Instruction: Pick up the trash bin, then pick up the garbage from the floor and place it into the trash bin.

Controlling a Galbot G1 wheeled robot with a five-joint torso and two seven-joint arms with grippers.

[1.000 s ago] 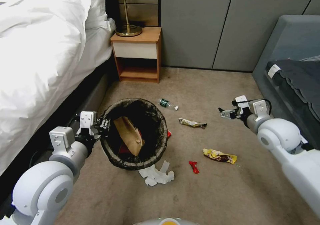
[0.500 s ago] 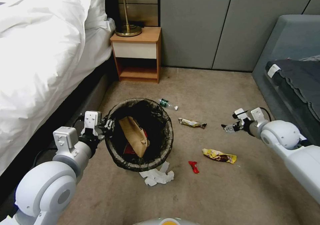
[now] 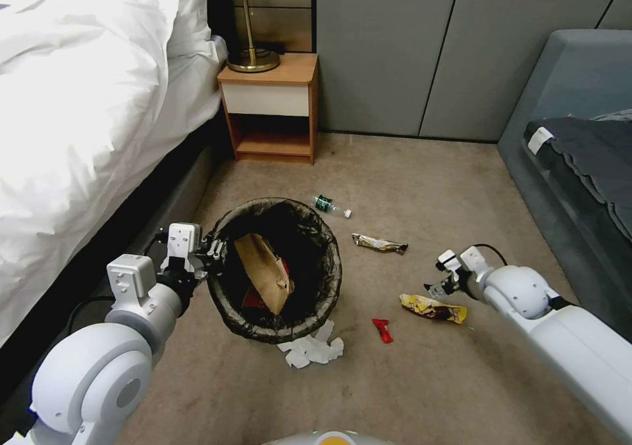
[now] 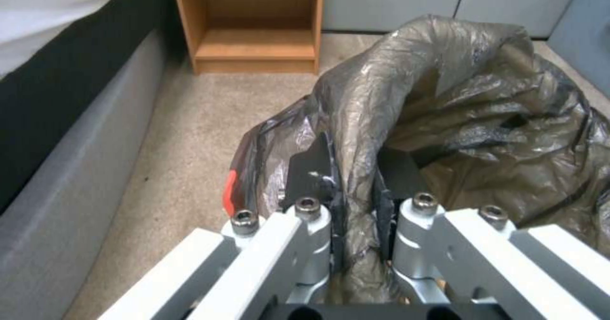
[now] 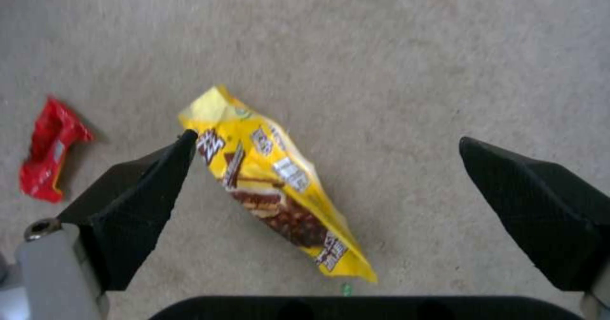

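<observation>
The trash bin (image 3: 334,267), lined with a dark bag, hangs at my left gripper (image 3: 214,247), which is shut on its near-left rim. In the left wrist view the left gripper (image 4: 352,186) pinches the folded liner (image 4: 476,119). A tan paper bag (image 3: 263,270) lies inside the bin. My right gripper (image 3: 438,287) is open, low over the yellow wrapper (image 3: 434,309). In the right wrist view the right gripper (image 5: 327,141) straddles the yellow wrapper (image 5: 273,186), with a red packet (image 5: 51,148) beside it. More garbage lies on the carpet: a red packet (image 3: 382,330), white tissue (image 3: 309,349), an olive wrapper (image 3: 380,243) and a small bottle (image 3: 330,205).
A bed with a white duvet (image 3: 85,116) runs along the left. A wooden nightstand (image 3: 273,106) with a brass lamp (image 3: 253,56) stands at the back. A grey sofa (image 3: 579,149) fills the right side. Grey wall panels (image 3: 428,50) close the back.
My right gripper has dropped and come toward me, from near the sofa down to the yellow wrapper. The left gripper shifted the bin slightly to the right.
</observation>
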